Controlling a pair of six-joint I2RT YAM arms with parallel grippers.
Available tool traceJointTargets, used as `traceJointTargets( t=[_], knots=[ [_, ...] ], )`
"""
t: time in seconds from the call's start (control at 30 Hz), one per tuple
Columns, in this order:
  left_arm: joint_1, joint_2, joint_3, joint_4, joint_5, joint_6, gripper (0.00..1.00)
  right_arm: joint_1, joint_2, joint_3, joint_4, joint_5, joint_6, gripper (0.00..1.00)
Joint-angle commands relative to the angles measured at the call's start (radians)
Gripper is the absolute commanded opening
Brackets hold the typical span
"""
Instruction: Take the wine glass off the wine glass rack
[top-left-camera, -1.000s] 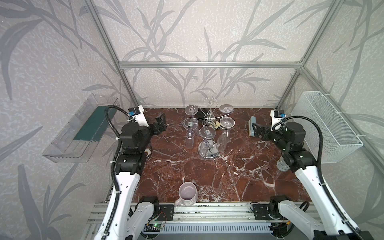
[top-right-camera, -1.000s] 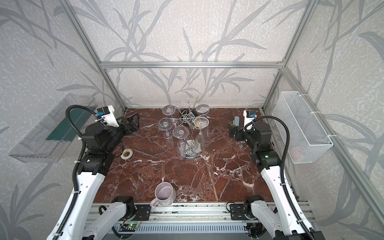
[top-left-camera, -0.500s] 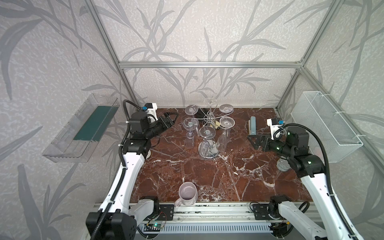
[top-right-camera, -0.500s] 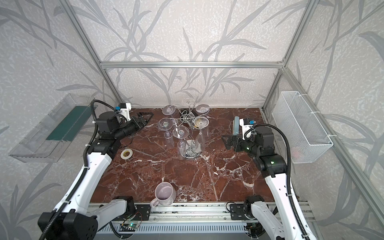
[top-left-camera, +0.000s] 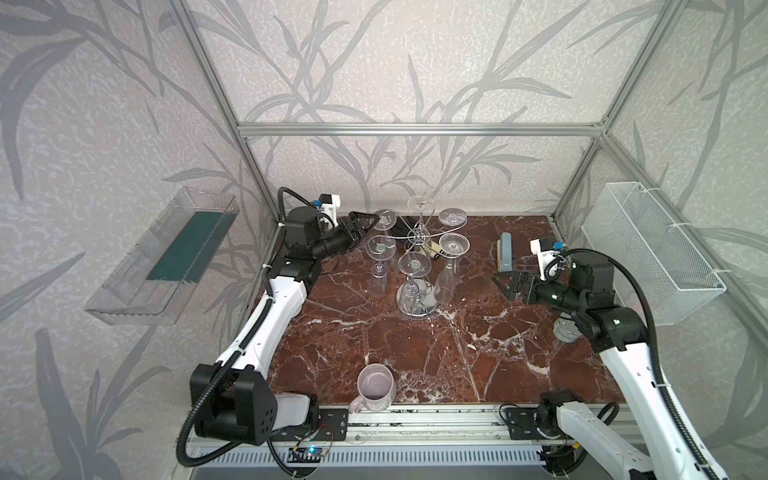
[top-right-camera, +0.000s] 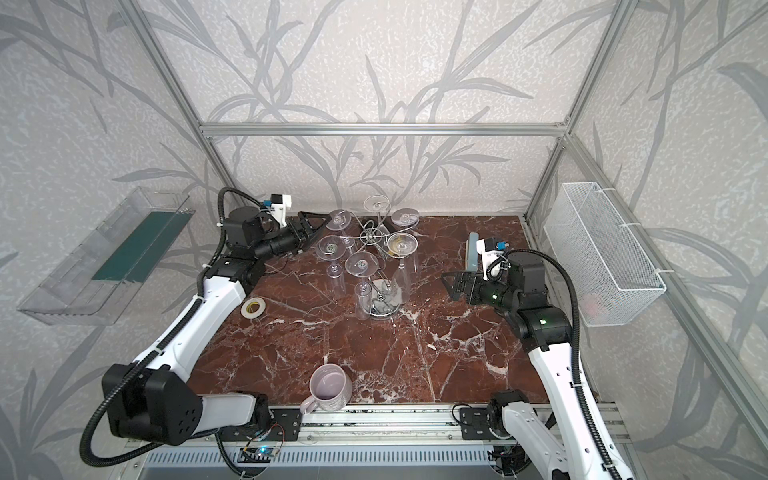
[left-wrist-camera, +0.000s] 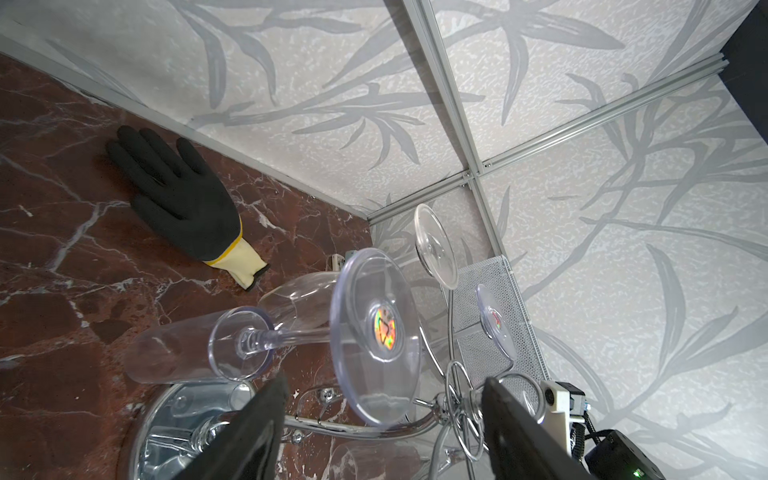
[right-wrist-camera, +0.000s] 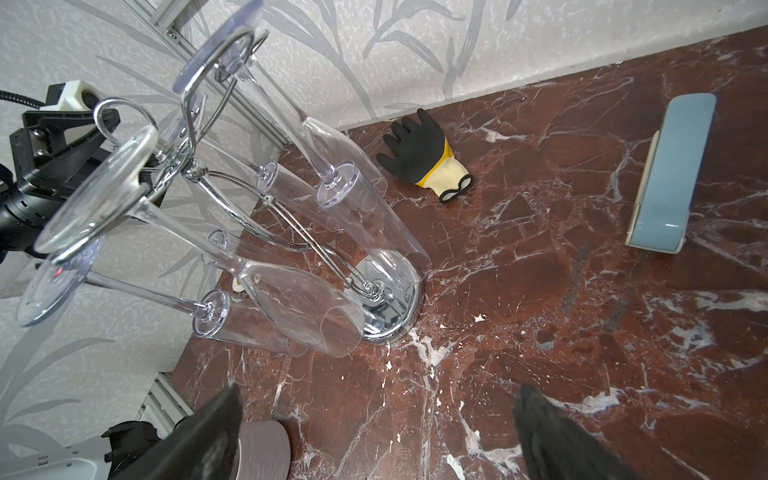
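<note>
Off the left edge of the bench (top-left-camera: 457, 365), a clear wall bin (top-left-camera: 137, 291) holds a flat dark green piece and nothing else that I can see. Near the back left corner the left gripper (top-left-camera: 368, 226) lies level, its jaws apart and empty. Its tips are just beside the round foot of the nearest wine glass (top-left-camera: 384, 219). That glass hangs bowl-down from a scroll arm of the wine glass rack (top-left-camera: 417, 237), which stands behind the middle of the bench. The step in hand looks like the approach for a grasp. Next, I judge, the jaws must close on the stem under the foot and draw the glass out along the arm's open end, without tugging the light rack or knocking the neighbouring glasses (top-left-camera: 414, 264). At the front edge a lilac mug (top-left-camera: 376, 390) stands empty. Toward the right edge the right gripper (top-left-camera: 502, 286) gapes wide on nothing, well apart from the rack. Off the right edge hangs a white wire basket (top-left-camera: 652, 253); its contents are too faint to tell.
</note>
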Motion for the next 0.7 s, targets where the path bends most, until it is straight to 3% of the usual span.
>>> traceJointTargets(
  t=[0.0,0.5,0.67],
  knots=[
    [-0.014,0.017,0.039,0.040,0.007,-0.027,0.72,0.003,0.004,0.022,-0.017,-0.025,0.004,0.99],
    [-0.023,0.050,0.021,0.065,-0.023,-0.047,0.44,0.004,-0.003,0.001,-0.016,0.007,0.020,1.00],
    [-0.024,0.056,0.022,0.088,-0.025,-0.060,0.40,0.003,-0.004,-0.002,-0.022,0.019,0.022,1.00]
  ],
)
